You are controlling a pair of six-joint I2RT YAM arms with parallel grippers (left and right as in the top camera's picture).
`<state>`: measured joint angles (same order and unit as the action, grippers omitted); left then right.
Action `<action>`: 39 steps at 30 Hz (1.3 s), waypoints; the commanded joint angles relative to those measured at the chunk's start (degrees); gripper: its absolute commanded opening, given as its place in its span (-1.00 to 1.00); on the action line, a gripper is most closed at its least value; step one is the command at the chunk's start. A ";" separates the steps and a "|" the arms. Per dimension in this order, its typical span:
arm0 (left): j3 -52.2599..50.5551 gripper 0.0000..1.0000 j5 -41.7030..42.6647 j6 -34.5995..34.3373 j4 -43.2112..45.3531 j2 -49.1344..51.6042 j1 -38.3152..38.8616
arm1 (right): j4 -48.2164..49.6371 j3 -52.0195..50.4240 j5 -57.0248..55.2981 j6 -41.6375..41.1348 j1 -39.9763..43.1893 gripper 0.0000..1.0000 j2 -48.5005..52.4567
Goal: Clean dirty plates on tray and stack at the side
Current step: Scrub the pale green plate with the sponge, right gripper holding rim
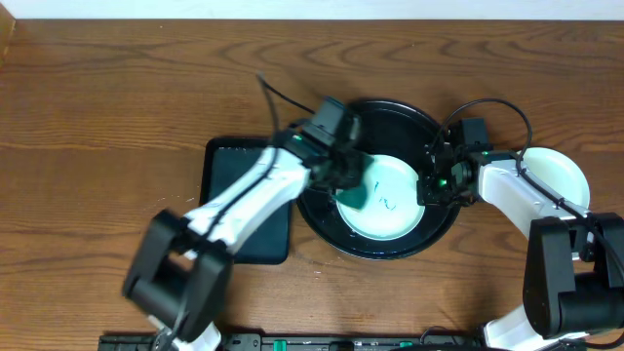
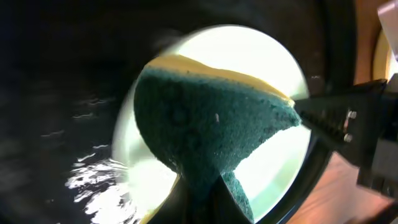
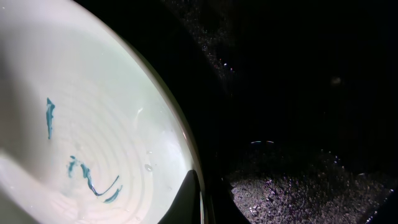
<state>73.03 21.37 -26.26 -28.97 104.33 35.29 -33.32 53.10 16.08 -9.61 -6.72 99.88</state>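
Note:
A pale mint plate (image 1: pixel 390 200) with thin blue scribbles (image 3: pixel 87 174) lies in the round black tray (image 1: pixel 390 109). My left gripper (image 1: pixel 343 175) is shut on a green and yellow sponge (image 2: pixel 205 130) that is held above the plate's left part (image 2: pixel 273 168). My right gripper (image 1: pixel 429 185) is shut on the plate's right rim (image 3: pixel 186 168), one finger on the inside and one outside. Another pale plate (image 1: pixel 561 175) sits on the table at the right, beside the tray. A pale yellow plate is out of view.
A rectangular black tray (image 1: pixel 229 175) lies left of the round tray, partly under my left arm. The wooden table (image 1: pixel 97 117) stretches to the left and back. The right arm's cable (image 1: pixel 492 105) loops over the round tray's right edge.

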 commanded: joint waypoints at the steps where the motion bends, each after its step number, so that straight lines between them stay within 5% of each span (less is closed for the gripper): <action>1: 0.02 -0.85 3.93 -7.06 2.51 4.76 2.73 | -0.61 -0.39 -2.95 0.22 -0.35 -0.98 1.68; 11: 0.04 -0.85 16.79 -13.53 10.71 17.92 6.10 | -0.74 -0.39 -2.95 0.24 -0.35 -0.98 1.68; 20: 0.07 -0.85 21.03 -8.17 16.22 18.78 7.69 | -0.81 -0.39 -2.95 0.24 -0.35 -0.98 1.68; 32: 4.07 -0.85 -26.05 -7.21 -12.41 18.14 -0.72 | -2.16 -0.39 -2.97 0.28 -0.46 -0.98 1.68; 39: 7.43 -0.85 -30.08 -7.21 -12.66 18.14 -1.05 | -2.08 -0.39 -2.97 2.60 -0.46 -0.97 1.68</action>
<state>82.63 9.96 -34.15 -41.93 117.67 37.15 -35.33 53.41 17.69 -9.56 -7.14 100.03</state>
